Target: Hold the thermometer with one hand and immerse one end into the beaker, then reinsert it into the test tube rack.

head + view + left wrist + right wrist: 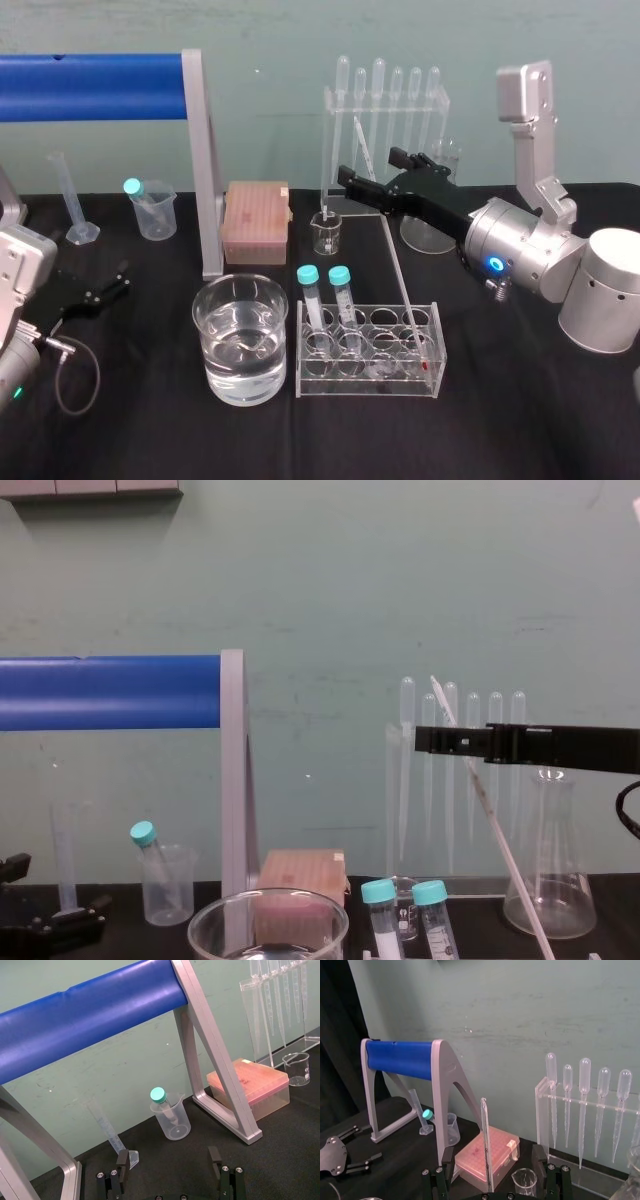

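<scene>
The right pincer [367, 163], a long black pair of fingers on a thick silver joint with a glowing blue ring, is held above the black-clothed tabletop [520, 400] with its fingers [447, 1160] spread wide. The long, thin white-and-clear glass thermometer [396, 268] is seen passing between those fingers; in the right wrist view a gap is left on each side of the rod, so nothing is gripped. From the pincer the thermometer slants down and toward the robot, and its lower end is lodged in the low clear acrylic test tube rack [370, 385], which is set on the tabletop below the pincer and nearer the robot. Two clear tubes with teal caps [308, 275] are stood in that rack, to the left of the thermometer's foot. The large, wide clear glass beaker [232, 380], partly filled with water, is placed below and to the left of the pincer, just beside the rack's left end. Behind the pincer a tall clear stand of bulb-topped plastic pipettes [385, 100] is ranged against the green wall. The left pincer [122, 278] is parked low over the tabletop, far to the left of the right one, its fingers also wide apart and empty.
</scene>
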